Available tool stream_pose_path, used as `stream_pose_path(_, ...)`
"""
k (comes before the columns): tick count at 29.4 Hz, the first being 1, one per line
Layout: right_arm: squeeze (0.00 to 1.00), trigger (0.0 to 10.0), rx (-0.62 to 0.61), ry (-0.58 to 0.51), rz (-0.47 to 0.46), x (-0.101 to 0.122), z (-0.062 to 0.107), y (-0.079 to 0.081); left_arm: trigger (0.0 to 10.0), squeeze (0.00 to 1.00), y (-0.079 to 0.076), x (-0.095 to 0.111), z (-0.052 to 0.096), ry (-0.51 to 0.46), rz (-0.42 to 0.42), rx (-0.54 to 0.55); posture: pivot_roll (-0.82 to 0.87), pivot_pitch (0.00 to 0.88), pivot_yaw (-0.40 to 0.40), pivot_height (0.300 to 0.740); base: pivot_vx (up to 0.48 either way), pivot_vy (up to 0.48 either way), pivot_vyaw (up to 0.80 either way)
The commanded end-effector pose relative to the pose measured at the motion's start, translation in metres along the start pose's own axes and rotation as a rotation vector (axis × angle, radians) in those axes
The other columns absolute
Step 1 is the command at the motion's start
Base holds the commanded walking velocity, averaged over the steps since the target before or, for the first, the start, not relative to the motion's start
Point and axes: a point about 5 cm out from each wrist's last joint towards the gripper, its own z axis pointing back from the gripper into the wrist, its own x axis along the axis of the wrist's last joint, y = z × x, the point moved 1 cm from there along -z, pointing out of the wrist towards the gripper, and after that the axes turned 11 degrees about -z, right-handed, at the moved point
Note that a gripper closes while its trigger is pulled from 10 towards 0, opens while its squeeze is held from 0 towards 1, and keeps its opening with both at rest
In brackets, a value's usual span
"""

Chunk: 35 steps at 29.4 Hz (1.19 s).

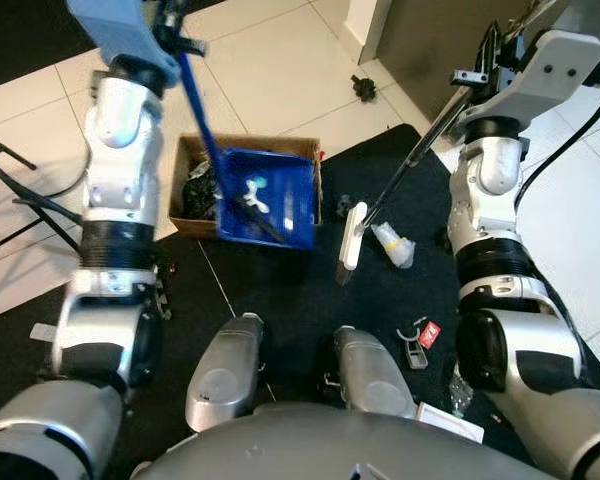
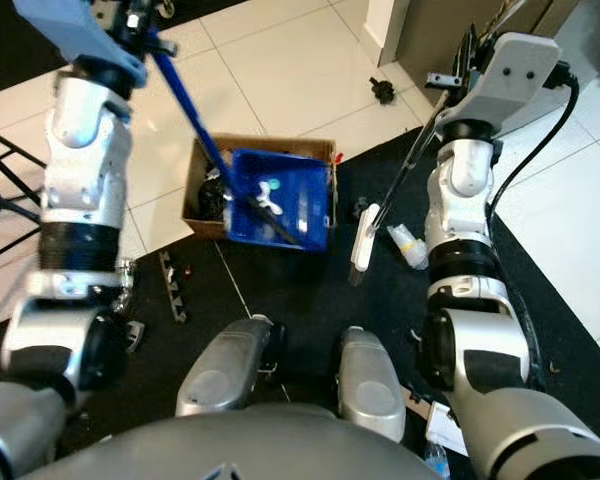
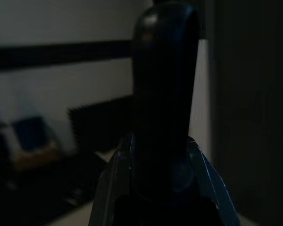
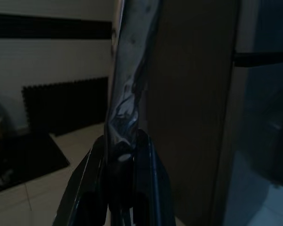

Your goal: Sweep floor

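A blue dustpan (image 1: pixel 270 200) hangs tilted over an open cardboard box (image 1: pixel 193 150), with white scraps lying in its pan. Its long blue handle (image 1: pixel 195 95) rises to the upper left, where my left gripper (image 1: pixel 170 25) is shut on it. In the left wrist view, that handle's dark end shows between the fingers. My right gripper (image 1: pixel 490 55) is shut on the broom's thin pole (image 1: pixel 420 150). The white broom head (image 1: pixel 353 235) rests on the black mat, right of the box. The pole (image 4: pixel 127 94) runs between the fingers in the right wrist view.
A crumpled clear plastic bottle (image 1: pixel 393 243) lies by the broom head. Small litter, including a red scrap (image 1: pixel 428 334), sits on the black mat (image 1: pixel 280 290) near my right leg. A black object (image 1: pixel 364 87) lies on the white tiles. A dark cabinet (image 1: pixel 430 40) stands at the back right.
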Motion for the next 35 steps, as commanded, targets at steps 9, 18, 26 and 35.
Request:
stream_pose_path(9, 0.00, 10.0, -0.024, 0.137, 0.201, -0.031, 0.030, -0.037, 10.0, 0.00, 0.041, 0.040, -0.044, -0.189, -0.291, 0.066, 0.13, 0.000, 0.007, 0.740, 0.000, 0.000, 0.00)
stream_pose_path(18, 0.00, 10.0, -0.016, 0.183, 0.208, -0.046, 0.050, -0.037, 10.0, 0.00, 0.051, 0.055, -0.065, -0.246, -0.395, 0.109, 0.10, 0.000, 0.027, 0.740, 0.000, 0.000, 0.00)
stream_pose_path(26, 0.00, 10.0, 0.020, 0.197, 0.212, -0.049, 0.052, -0.032, 10.0, 0.00, 0.027, 0.041, -0.071, -0.186, -0.419, -0.044, 0.07, 0.000, 0.046, 0.740, 0.000, 0.000, 0.00)
stream_pose_path(35, 0.00, 10.0, 0.012, 0.184, 0.206, -0.049, 0.055, -0.032, 10.0, 0.00, 0.021, 0.045, -0.076, -0.199, -0.496, -0.066, 0.06, 0.000, 0.061, 0.740, 0.000, 0.000, 0.00)
